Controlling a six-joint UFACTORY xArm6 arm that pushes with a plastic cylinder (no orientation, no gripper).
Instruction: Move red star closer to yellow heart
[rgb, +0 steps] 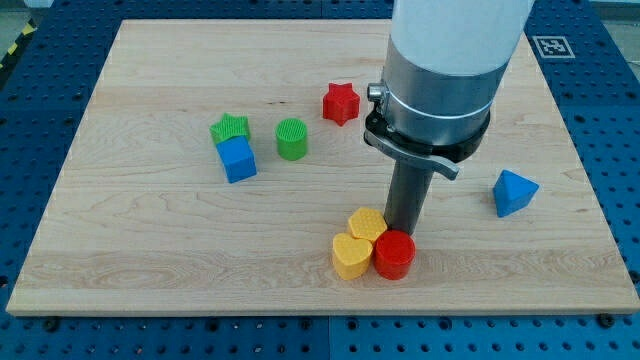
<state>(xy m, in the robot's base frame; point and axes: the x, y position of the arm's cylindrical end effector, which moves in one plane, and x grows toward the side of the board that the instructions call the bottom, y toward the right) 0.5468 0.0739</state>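
Observation:
The red star (340, 102) lies on the wooden board (140, 260) at the upper middle. The yellow heart (351, 256) sits at the lower middle, touching a yellow hexagon-like block (366, 223) and a red cylinder (394, 254). My tip (403, 228) is down just behind the red cylinder and to the right of the yellow hexagon-like block, apparently touching both. The tip is well below the red star, and to its right.
A green star (230, 128) sits against a blue cube (237, 159) at the left middle. A green cylinder (291, 139) stands to their right. A blue triangular block (513, 192) lies at the right. The arm's wide body (450, 60) hangs over the upper right.

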